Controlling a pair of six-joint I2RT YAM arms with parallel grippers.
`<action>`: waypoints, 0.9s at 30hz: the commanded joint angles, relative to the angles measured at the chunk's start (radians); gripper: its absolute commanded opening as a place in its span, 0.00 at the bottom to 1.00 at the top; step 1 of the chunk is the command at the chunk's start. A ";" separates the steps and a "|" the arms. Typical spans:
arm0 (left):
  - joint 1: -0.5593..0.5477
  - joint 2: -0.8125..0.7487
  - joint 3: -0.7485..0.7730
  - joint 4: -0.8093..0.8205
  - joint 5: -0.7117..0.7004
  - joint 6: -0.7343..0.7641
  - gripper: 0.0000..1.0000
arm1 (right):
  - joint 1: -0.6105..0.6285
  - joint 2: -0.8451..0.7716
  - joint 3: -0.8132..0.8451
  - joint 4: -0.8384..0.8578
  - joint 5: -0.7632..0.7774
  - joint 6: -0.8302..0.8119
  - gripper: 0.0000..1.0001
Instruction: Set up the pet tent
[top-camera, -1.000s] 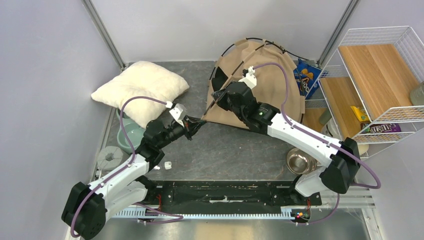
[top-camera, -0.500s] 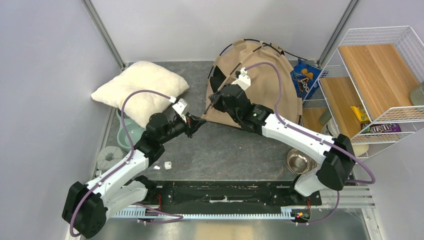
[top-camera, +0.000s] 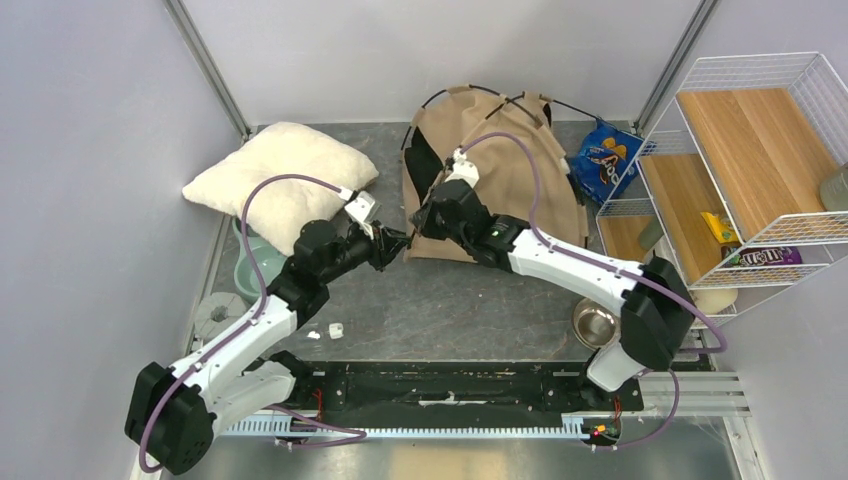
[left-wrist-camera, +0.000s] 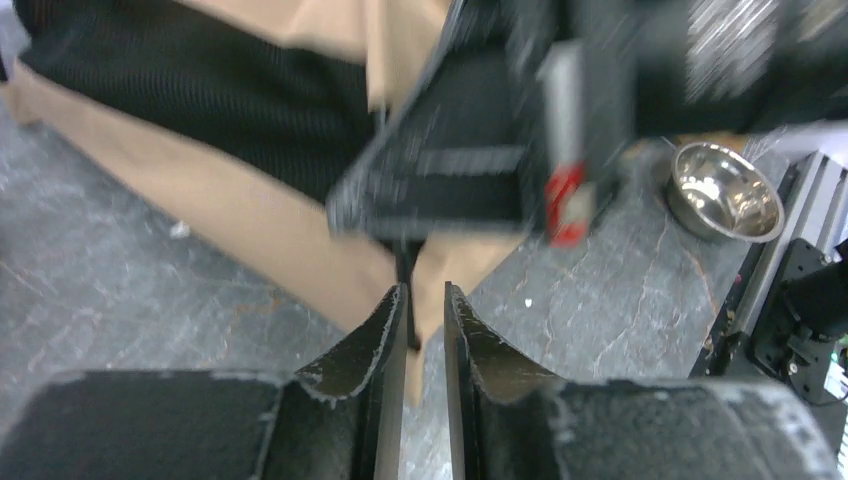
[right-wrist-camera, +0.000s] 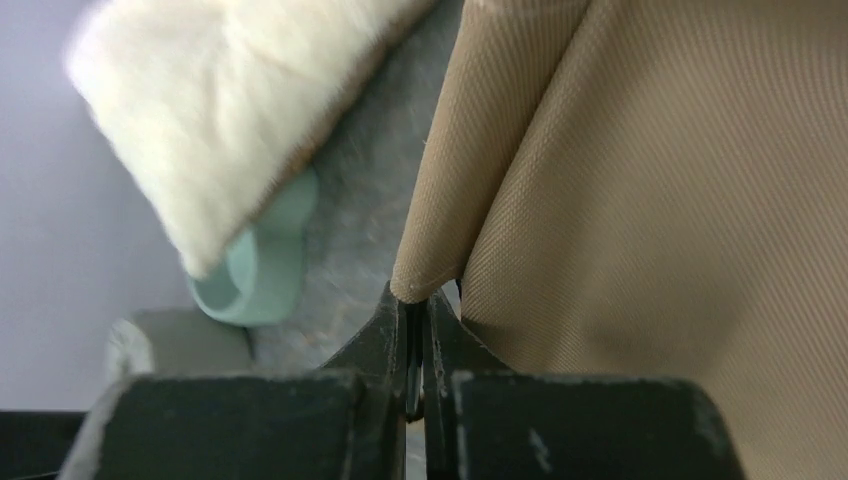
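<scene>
**A:** Top external view first. Where is the pet tent (top-camera: 490, 165)?

**B:** It sits at the far middle of the table (top-camera: 470, 300), only half-raised. Its tan fabric slumps over thin black poles. The fluffy white pillow (top-camera: 280, 175) is just beside it on the left, and the wire rack (top-camera: 760, 140) is near it on the right.

**A:** And the arms?

**B:** Both meet at the tent's near-left corner. The right gripper (right-wrist-camera: 415, 300) is pinched tight on the hem there, and its wrist view shows the jaws closed with the fabric edge at their tips. The left gripper (left-wrist-camera: 425, 300) stands only a narrow slit apart. A corner of fabric hangs in that slit with grey table showing beside it, so I judge it is not clamping.

**A:** Which step, then?

**B:** Lowering the tent's corner, I think. One gripper anchors the corner while the other has no firm hold. The tent isn't yet standing square.

**A:** Next move?

**B:** The left probably finishes letting go and backs away from the tent. Then both should draw apart gently, so the poles bow out without the fabric slipping free.
</scene>
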 joint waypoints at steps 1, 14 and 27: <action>-0.003 -0.025 0.053 0.106 -0.022 0.043 0.27 | 0.007 0.063 -0.027 -0.084 -0.174 -0.090 0.00; -0.002 -0.101 0.030 0.093 -0.225 0.028 0.44 | 0.007 0.064 -0.010 -0.174 -0.225 -0.123 0.44; -0.002 -0.164 0.078 0.016 -0.481 -0.042 0.83 | -0.046 -0.126 0.139 -0.425 -0.341 -0.339 0.73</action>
